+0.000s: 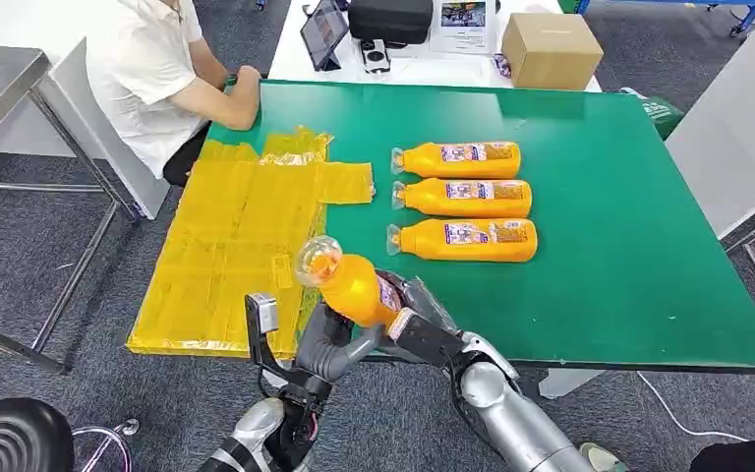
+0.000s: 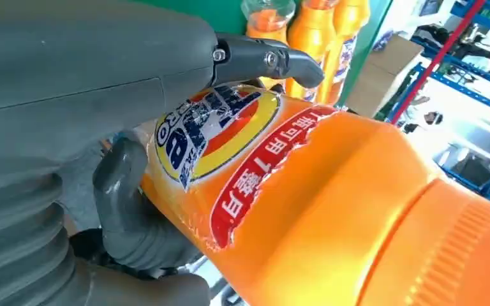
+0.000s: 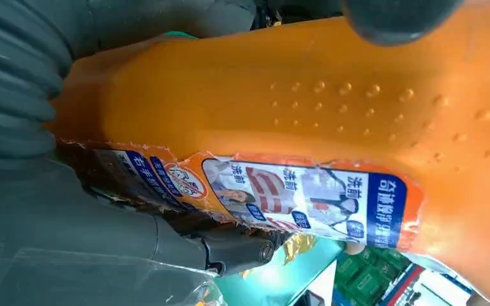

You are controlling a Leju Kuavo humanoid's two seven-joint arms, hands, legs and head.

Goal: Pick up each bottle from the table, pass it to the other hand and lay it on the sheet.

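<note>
**Both hands at one bottle, over the table's near edge**

Head view: the held bottle [image 1: 351,285] is in the air at the near edge of the green table [image 1: 629,236], tilted, clear cap end up and toward the yellow sheet [image 1: 231,246]. Left hand [image 1: 329,344] comes up from below and is open beside the bottle's body; right hand [image 1: 415,313] clamps the base end from the right side. Only the right hand holds the bottle, fingers closed round it. Three more bottles [image 1: 464,199] lie flat in a row on the table, caps pointing toward the sheet, well apart from the hands. The sheet hangs over the table's left edge. A person in a white shirt [image 1: 147,69] sits at the far left corner, arm resting on the table. Cardboard box [image 1: 551,49] on the white table beyond.

Left wrist view: bottle [image 2: 332,197] lies straight across the palm. Thumb [image 2: 131,210] is at one side by the label, dark fingers [image 2: 268,60] stand open at the other side. No grip.

Right wrist view: the bottle's orange body [image 3: 293,95] is pressed against the hand, label edge against the palm. One dark fingertip [image 3: 395,16] sits on the far side, another finger [image 3: 236,245] runs beneath the label. Closed on it.
</note>
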